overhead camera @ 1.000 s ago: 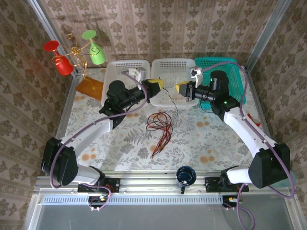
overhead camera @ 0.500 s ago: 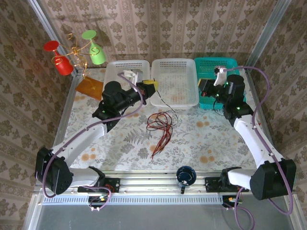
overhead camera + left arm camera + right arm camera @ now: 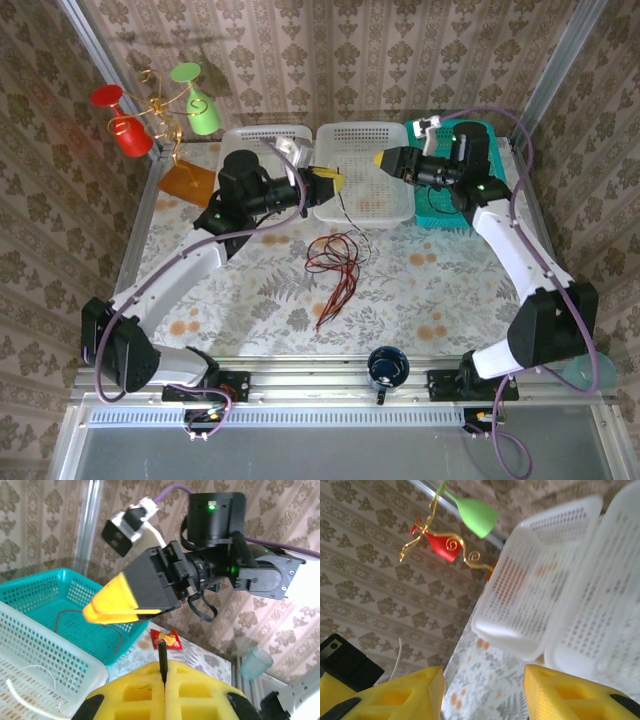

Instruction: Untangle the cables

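Between the clenched yellow fingers (image 3: pixel 131 694) of the left gripper (image 3: pixel 164 676), a thin black cable (image 3: pixel 162 656) is pinched, its stub poking out past the tips. From there, seen from overhead, the strand trails down toward the loose heap of red and black cables (image 3: pixel 335 262) on the table (image 3: pixel 250 300). Just beyond those tips hovers the right gripper (image 3: pixel 383 159), its own fingers (image 3: pixel 395 697) spread wide around nothing. Beneath it sits a white basket (image 3: pixel 365 127). Beside that is a teal basket (image 3: pixel 45 576) with a reddish wire (image 3: pixel 67 611) inside.
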